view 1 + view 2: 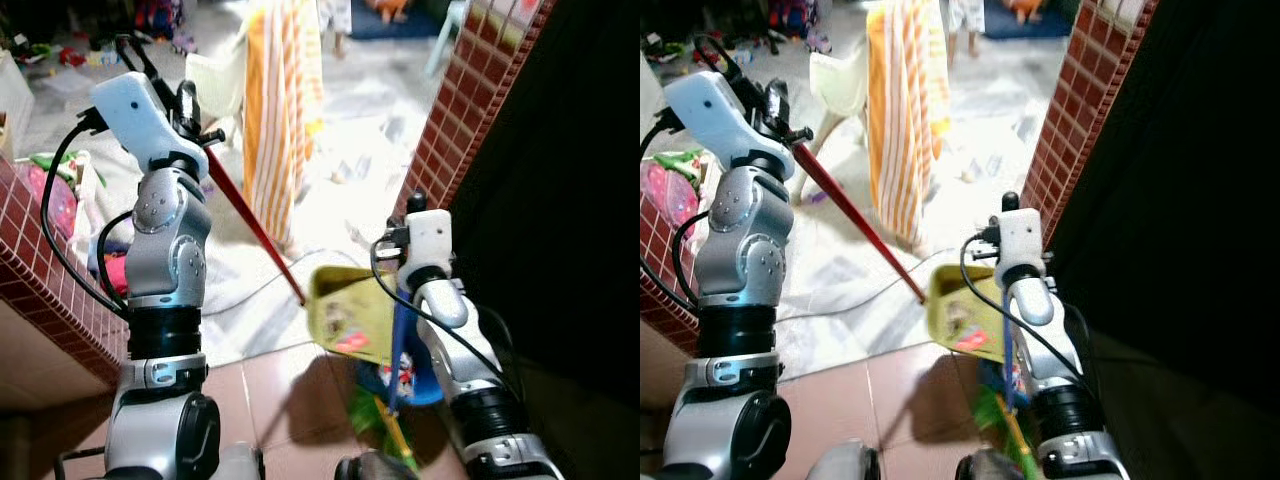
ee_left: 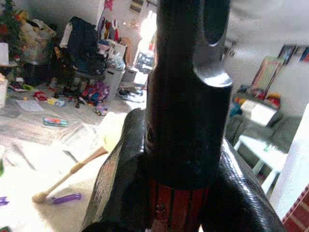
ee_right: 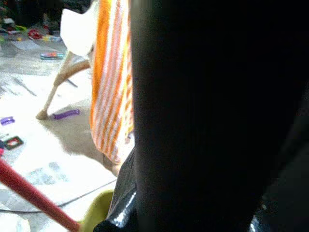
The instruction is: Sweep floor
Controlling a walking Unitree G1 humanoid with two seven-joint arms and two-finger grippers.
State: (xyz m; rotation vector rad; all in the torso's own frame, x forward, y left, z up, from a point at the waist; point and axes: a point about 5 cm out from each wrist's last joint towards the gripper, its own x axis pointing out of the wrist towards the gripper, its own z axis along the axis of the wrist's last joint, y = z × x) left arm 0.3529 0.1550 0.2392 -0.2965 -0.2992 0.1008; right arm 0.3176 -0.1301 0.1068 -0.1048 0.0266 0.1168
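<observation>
The right gripper (image 1: 412, 203) clasps the blue handle (image 1: 398, 350) of the broom (image 1: 352, 315) low on the tiles; the left gripper (image 1: 190, 110) clamps the red dustpan handle (image 1: 255, 228); beyond, an orange striped cloth (image 1: 283, 110) hangs beside a brick pillar (image 1: 470, 105).

Both arms are built of rounded silver-grey segments joined by black ribbed collars. The left arm (image 1: 165, 260) is bulkier: a ball-shaped silver joint with small dark screw holes sits above a wide black band, and a pale, bluish-white housing caps its wrist. A black cable loops from that housing down the arm's outer side. The right arm (image 1: 455, 330) is slimmer, ending in a white box-shaped wrist housing topped by a black knob, with 1 black cable curving beside it. The left claw (image 2: 186, 145) has glossy black, rounded fingers.
</observation>
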